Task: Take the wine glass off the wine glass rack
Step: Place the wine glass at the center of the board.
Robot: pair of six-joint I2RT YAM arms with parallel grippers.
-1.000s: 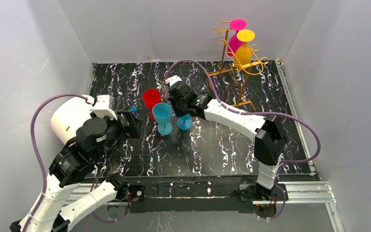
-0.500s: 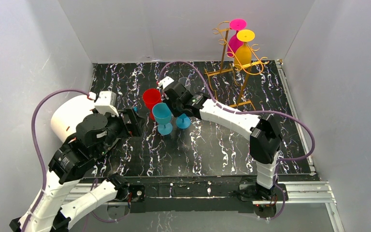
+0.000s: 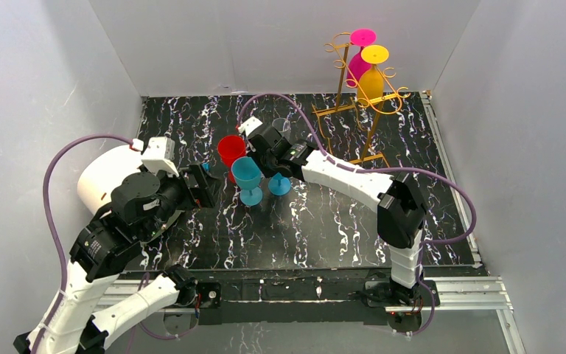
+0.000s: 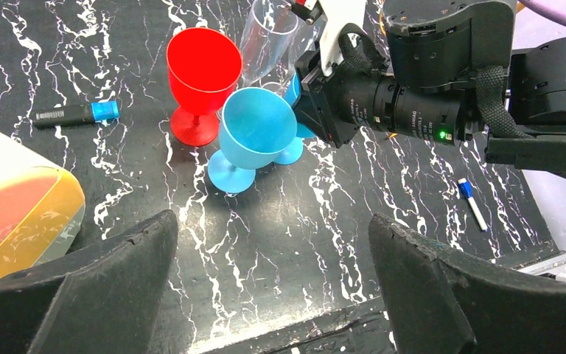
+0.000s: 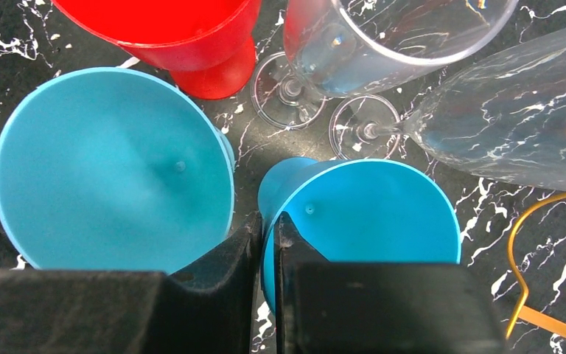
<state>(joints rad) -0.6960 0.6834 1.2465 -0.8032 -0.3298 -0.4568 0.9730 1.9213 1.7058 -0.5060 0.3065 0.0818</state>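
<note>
The right pincer (image 5: 267, 221) stands narrow, its fingers (image 5: 221, 273) straddling the rim of a blue wine glass (image 5: 368, 214); whether the pads press the plastic I cannot tell. That glass stands upright on the black marbled tabletop (image 3: 324, 221), just beside a second blue glass (image 5: 110, 169), with a red glass (image 5: 191, 37) and two clear glasses (image 5: 383, 37) right behind them. The left pincer (image 4: 273, 295) is spread wide and holds nothing (it hangs high, facing the cluster from the left). The wine glass rack (image 3: 340, 81) stands at the far right corner, well apart from the cluster, with a pink glass (image 3: 359, 63) and a yellow glass (image 3: 372, 80) hanging upside down from its loops
</note>
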